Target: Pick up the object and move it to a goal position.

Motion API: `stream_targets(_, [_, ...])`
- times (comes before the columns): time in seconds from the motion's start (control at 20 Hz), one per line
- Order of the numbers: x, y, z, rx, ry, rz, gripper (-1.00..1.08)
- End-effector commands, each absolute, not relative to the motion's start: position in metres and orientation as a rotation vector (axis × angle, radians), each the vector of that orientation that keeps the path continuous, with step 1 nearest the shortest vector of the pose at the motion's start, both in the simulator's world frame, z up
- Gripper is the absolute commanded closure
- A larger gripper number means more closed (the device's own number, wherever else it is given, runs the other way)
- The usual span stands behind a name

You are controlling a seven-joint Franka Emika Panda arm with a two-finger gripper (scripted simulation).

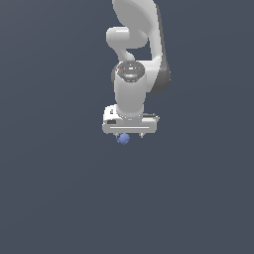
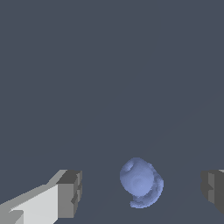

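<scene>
The object is a small blue-violet ball (image 1: 123,139) resting on the dark floor just under the white hand of the arm in the exterior view. In the wrist view the ball (image 2: 141,182) lies between the two grey fingertips, with a gap on each side, nearer the middle than either pad. My gripper (image 2: 141,190) is open around it and touches nothing; one fingertip (image 2: 70,194) and the other fingertip (image 2: 213,189) stand far apart. In the exterior view the gripper (image 1: 129,135) hangs straight down over the ball, its fingers mostly hidden by the hand.
A plain dark grey floor (image 1: 59,188) fills both views. The white arm (image 1: 136,44) rises behind the hand towards the top of the exterior view. No other objects and no goal marker show.
</scene>
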State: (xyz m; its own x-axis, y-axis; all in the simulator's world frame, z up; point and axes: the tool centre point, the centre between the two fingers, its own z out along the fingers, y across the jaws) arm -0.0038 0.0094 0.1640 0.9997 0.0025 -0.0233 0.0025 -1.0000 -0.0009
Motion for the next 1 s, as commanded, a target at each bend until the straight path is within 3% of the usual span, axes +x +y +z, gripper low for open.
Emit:
stream_targets(0.0, [-0.0038, 0.0094, 0.164, -3.141, -0.004, 0.037, -0.92])
stream_targets(0.95, [-0.013, 0.0102, 0.1608, -3.112, -0.054, 0.051, -0.92])
